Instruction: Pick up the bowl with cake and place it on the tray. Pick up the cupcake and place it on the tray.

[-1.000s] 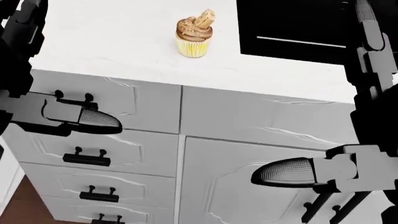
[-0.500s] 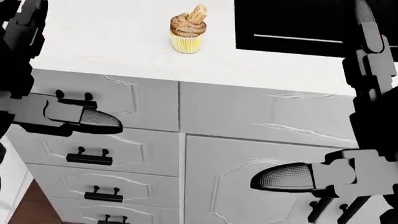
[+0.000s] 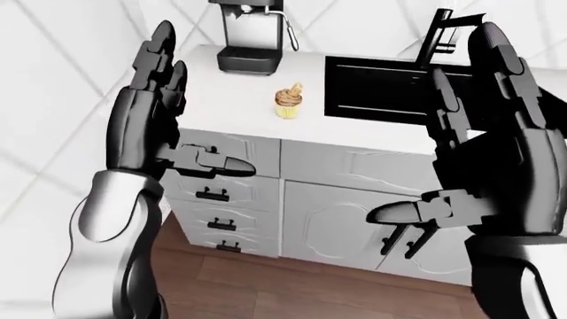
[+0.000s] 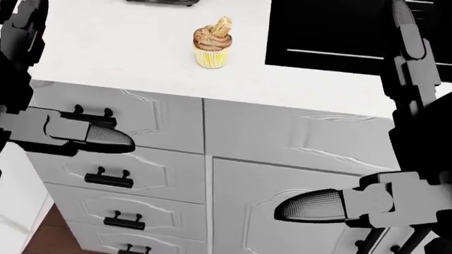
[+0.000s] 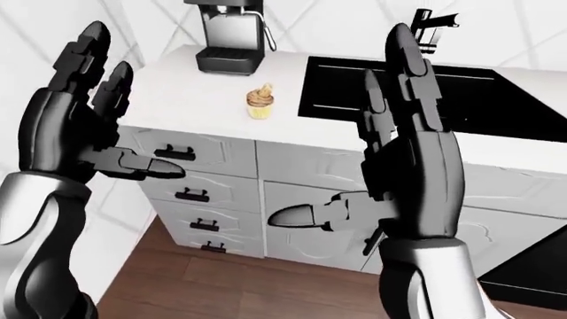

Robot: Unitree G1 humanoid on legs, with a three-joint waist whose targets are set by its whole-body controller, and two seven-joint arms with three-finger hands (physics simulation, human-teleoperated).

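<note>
The cupcake (image 4: 212, 41) sits on the white table (image 4: 113, 42), near the edge, all by itself. It has a yellow paper cup and brown icing on top. Just beside it, to the right in the head view, is a big black sink (image 3: 390, 93). Above it in the left-eye view stands a coffee machine (image 3: 250, 36). I cannot see the bowl with cake or the tray in any picture.

The left hand (image 5: 75, 126) and the right hand (image 5: 407, 159) are both held up in the air, well apart from the cupcake. The fingers on each hand are spread wide and point up, and each thumb sticks out to the side. They hold nothing.

Under the table are grey drawers (image 4: 116, 159) with small black handles and a cupboard door (image 4: 282, 211).

Here is what I think could go wrong. The hands are low beside the drawers, so one could bump the table edge on the way up. The cupcake is small and tall, so a push from one finger could tip it over. It might roll off the edge or fall into the sink. Soft icing could get squashed if the fingers close too hard. Also, the tray is out of sight, so the robot may need to turn and look for it first.
</note>
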